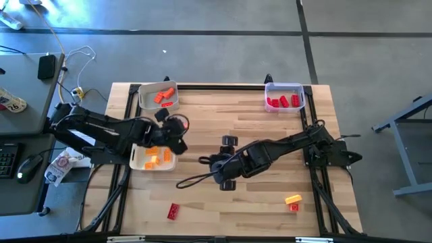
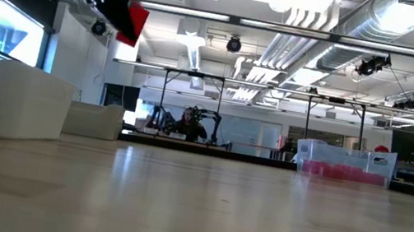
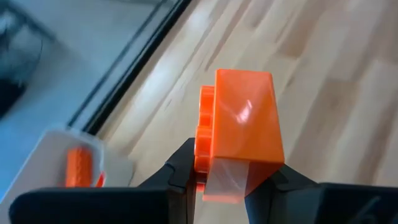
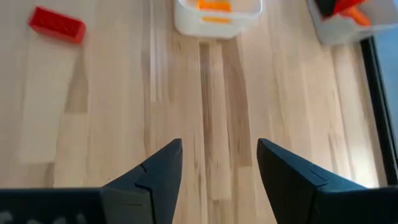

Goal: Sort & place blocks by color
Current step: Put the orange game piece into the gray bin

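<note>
High view shows the left end effector (image 1: pixel 177 126) raised between two white trays on a pale wood-plank table (image 1: pixel 223 121) framed in black rail. Its dark fingers are clamped on an orange block (image 3: pixel 239 127), a glossy plastic brick with smooth flat faces, sharp corners and round studs along one side; the left wrist view shows the pads pinching its lower part from both sides while the upper part stands clear above them. Just behind this end effector sits a rounded rectangular tray (image 1: pixel 144 102) holding other orange blocks (image 1: pixel 163 95), and just beside it on its near side is a second tray (image 1: pixel 137 162) with yellow-orange blocks (image 1: pixel 157 157) lying loose inside. The right end effector (image 1: pixel 204 160) sits raised over the middle of the table with its two wedge-shaped dark fingers (image 4: pixel 152 174) spread apart and nothing between them, only bare wood grain. Well off to its side lies a single red block (image 1: pixel 173 211), an oblong studded brick, near the front edge. In front of that arm, near the front right corner, a yellow block (image 1: pixel 293 199) rests touching a small red block (image 1: pixel 294 207). A clear-walled tray (image 1: pixel 302 90) at the far right corner holds a row of red blocks (image 1: pixel 283 102).
</note>
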Controlling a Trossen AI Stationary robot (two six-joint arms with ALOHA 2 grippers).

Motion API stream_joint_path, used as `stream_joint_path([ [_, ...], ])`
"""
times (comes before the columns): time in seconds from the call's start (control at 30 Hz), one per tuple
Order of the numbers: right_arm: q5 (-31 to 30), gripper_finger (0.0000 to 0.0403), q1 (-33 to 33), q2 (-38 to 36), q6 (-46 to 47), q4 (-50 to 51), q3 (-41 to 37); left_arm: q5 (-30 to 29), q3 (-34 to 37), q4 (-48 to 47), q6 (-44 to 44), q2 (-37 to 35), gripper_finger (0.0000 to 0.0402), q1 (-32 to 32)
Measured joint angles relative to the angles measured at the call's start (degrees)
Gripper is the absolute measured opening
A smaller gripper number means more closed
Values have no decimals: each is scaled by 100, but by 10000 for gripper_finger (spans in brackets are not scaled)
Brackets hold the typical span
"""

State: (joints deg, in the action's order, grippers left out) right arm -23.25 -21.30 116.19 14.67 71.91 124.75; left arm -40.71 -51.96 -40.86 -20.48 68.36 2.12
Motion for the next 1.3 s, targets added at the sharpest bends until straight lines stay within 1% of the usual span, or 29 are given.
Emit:
stream_joint_path([
  [0.13,1,193,-2,84,138,231,0,197,0,-353,-178,0,66,-588],
  [0.23,52,193,-9,193,182,375,0,264,0,-343,-186,0,66,-997],
  [0.43,291,193,-11,484,182,591,0,881,0,-206,55,0,66,-2001],
  [0.6,394,193,-10,729,174,747,0,1124,0,-196,233,0,66,-2825],
  [0.7,538,193,-9,856,177,845,0,1571,0,-181,266,0,72,-3292],
  [0.77,593,193,-11,947,191,865,0,1789,0,-165,268,4,73,-3540],
  [0.97,827,193,-12,1148,202,881,0,1843,2,-119,478,161,69,-4168],
  [1.13,993,193,-45,1206,399,1016,0,2095,2,-85,616,471,71,-4643],
  [1.3,1010,193,-181,1204,739,1146,0,2128,2,67,851,867,72,-5026],
])
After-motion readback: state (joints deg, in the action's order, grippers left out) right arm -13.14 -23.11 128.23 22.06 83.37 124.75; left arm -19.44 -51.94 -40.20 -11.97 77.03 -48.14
